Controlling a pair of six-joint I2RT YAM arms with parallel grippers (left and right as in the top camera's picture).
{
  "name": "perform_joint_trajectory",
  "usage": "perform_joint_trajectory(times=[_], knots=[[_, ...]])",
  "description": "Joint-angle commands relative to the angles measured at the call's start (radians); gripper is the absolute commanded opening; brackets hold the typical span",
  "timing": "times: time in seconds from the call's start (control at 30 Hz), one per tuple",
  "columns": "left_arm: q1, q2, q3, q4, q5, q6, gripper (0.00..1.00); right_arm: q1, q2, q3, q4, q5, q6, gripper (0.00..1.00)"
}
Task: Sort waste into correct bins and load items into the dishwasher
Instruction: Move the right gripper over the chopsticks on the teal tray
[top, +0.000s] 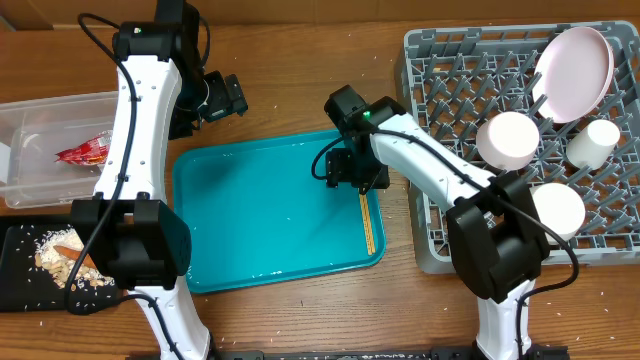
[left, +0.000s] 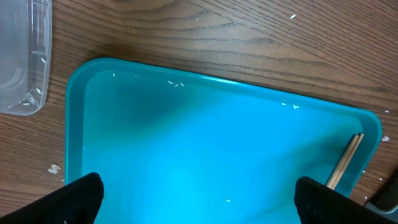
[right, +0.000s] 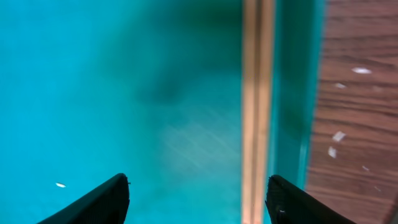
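A pair of wooden chopsticks (top: 367, 222) (right: 256, 112) lies along the right edge of the teal serving tray (top: 260, 230). My right gripper (top: 350, 175) (right: 198, 199) hovers low over their far end, open, with the chopsticks between its fingers close to the right finger (right: 298, 202). My left gripper (top: 222, 98) (left: 199, 199) stands open and holds nothing above the tray's far left side; the chopsticks (left: 346, 163) show at its right. The grey dishwasher rack (top: 450, 50) holds a pink plate (top: 572, 70), two bowls (top: 510, 138) (top: 558, 210) and a white cup (top: 592, 143).
The clear tub (top: 40, 120) (left: 25, 56) at the left holds a red wrapper (top: 85, 152). The black tray (top: 20, 270) at the front left carries beige food scraps (top: 60, 262). Small crumbs dot the wooden table.
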Motion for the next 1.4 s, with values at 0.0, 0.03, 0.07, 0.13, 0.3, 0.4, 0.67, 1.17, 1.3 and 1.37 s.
perform_joint_trajectory(times=[0.0,0.03,0.07,0.13,0.3,0.4,0.67,1.17,1.3,1.37], knots=[[-0.007,-0.011,-0.008,0.001,0.007,-0.014,1.00,0.013,0.003,-0.039,0.034,-0.008,0.002,0.73],[-0.007,-0.011,-0.008,0.001,0.007,-0.014,1.00,0.013,0.003,-0.051,0.047,-0.008,0.002,0.73],[-0.007,-0.011,-0.008,0.001,0.007,-0.014,1.00,0.013,0.003,-0.063,0.058,-0.008,0.003,0.73],[-0.007,-0.011,-0.008,0.001,0.007,-0.014,1.00,0.013,0.003,-0.082,0.076,-0.008,0.003,0.73],[-0.007,-0.011,-0.008,0.001,0.007,-0.014,1.00,0.013,0.003,-0.121,0.106,-0.008,0.002,0.73],[-0.007,-0.011,-0.008,0.001,0.007,-0.014,1.00,0.013,0.003,-0.132,0.116,-0.008,0.002,0.73],[-0.007,-0.011,-0.008,0.001,0.007,-0.014,1.00,0.016,0.003,-0.133,0.117,-0.056,0.006,0.70],[-0.007,-0.011,-0.008,0.001,0.007,-0.014,1.00,0.031,0.003,-0.133,0.117,0.038,0.088,0.65],[-0.007,-0.011,-0.008,0.001,0.007,-0.014,1.00,0.032,0.002,-0.131,0.116,0.052,0.100,0.65],[-0.007,-0.011,-0.008,0.001,0.007,-0.014,1.00,0.032,-0.004,-0.130,0.109,0.080,0.124,0.65]])
